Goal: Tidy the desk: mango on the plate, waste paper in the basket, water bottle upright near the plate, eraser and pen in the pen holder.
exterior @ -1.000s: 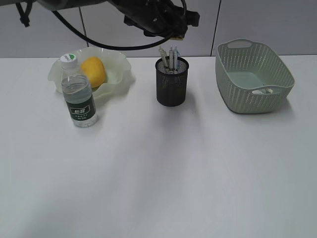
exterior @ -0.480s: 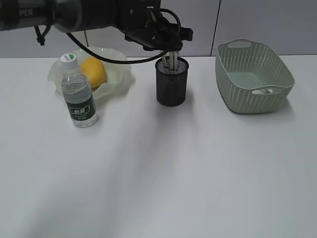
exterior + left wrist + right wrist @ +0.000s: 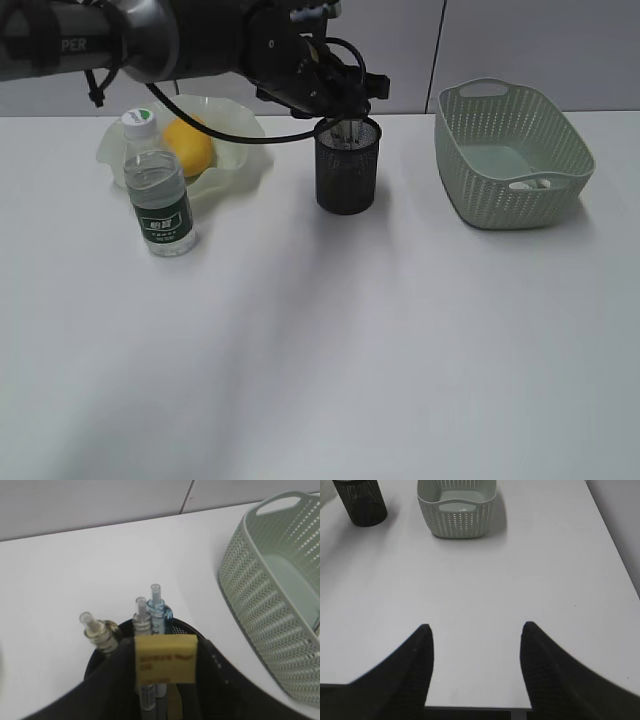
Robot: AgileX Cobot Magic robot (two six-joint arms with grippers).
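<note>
Left wrist view: eraser (image 3: 166, 658) in left end effector (image 3: 165, 680) over pen holder (image 3: 102, 652) rim.

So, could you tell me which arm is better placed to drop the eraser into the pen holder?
Left. Its tool holds the eraser right above the pen holder. The right tool is open, well away from it.

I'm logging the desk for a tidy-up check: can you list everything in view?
mango: one, yellow-orange, in the plate.
plate: one, pale green, ruffled rim, back left.
water bottle: one, clear with green label, upright before the plate.
pen holder: one, black mesh, centre back.
pens: three, clear, standing in the holder.
eraser: one, yellow, held over the holder.
basket: one, pale green, back right.
left gripper: jaws clamped on the eraser.
right gripper: jaws open, empty, above bare table.
</note>
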